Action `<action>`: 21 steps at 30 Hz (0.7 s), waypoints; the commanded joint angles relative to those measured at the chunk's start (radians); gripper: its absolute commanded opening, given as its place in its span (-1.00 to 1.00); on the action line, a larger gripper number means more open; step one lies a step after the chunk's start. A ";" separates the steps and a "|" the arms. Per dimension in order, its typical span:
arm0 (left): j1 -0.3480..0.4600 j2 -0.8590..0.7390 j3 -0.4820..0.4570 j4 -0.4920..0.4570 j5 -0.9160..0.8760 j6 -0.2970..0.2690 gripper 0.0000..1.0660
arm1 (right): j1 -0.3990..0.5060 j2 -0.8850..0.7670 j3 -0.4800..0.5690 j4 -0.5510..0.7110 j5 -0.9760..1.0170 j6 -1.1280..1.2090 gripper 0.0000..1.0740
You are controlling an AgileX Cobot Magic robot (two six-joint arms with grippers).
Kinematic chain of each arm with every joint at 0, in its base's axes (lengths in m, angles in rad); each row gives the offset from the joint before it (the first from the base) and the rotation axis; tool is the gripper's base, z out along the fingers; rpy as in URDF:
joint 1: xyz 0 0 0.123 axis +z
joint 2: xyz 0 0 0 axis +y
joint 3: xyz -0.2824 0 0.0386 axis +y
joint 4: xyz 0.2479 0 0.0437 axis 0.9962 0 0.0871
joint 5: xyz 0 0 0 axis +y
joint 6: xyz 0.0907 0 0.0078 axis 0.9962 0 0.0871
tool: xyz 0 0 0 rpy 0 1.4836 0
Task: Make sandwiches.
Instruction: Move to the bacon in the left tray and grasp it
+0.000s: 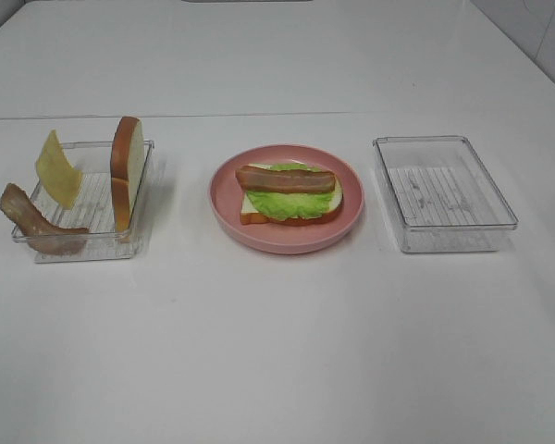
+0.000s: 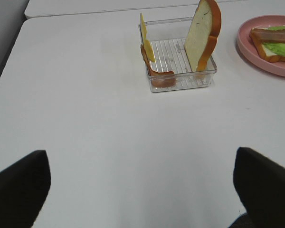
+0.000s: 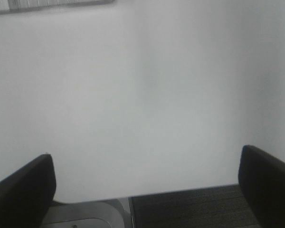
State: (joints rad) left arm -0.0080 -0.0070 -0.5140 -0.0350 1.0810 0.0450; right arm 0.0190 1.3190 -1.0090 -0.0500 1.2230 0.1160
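On the pink plate (image 1: 287, 242) lies a partly built sandwich (image 1: 289, 192): a white bread slice, green lettuce and a brown bacon strip on top. It also shows at the edge of the left wrist view, sandwich (image 2: 274, 43) on plate (image 2: 256, 59). The clear left tray (image 1: 92, 250) holds an upright bread slice (image 1: 128, 166), a yellow cheese square (image 1: 56, 168) and a bacon strip (image 1: 32, 220) draped over its rim. My left gripper (image 2: 142, 190) is open, well short of that tray (image 2: 180, 83). My right gripper (image 3: 145, 190) is open over bare table. Neither arm shows in the exterior view.
A second clear tray (image 1: 444, 190) stands to the right of the plate. The white table's seam runs across behind the trays. In the right wrist view the table's edge and dark flooring (image 3: 190, 209) lie close under the gripper.
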 commanded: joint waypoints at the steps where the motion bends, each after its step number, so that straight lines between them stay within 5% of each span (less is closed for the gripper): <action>1: -0.005 -0.011 0.000 0.000 -0.006 -0.005 0.88 | -0.003 -0.206 0.158 -0.007 0.005 0.014 0.83; 9: -0.005 -0.011 0.000 0.000 -0.006 -0.005 0.88 | -0.003 -0.648 0.407 -0.007 -0.200 -0.018 0.83; 21: -0.005 -0.011 0.000 0.000 -0.006 -0.005 0.88 | -0.001 -1.106 0.507 0.001 -0.185 -0.036 0.83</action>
State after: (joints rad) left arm -0.0080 -0.0070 -0.5140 -0.0350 1.0810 0.0450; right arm 0.0190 0.2800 -0.5340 -0.0500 1.0380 0.0890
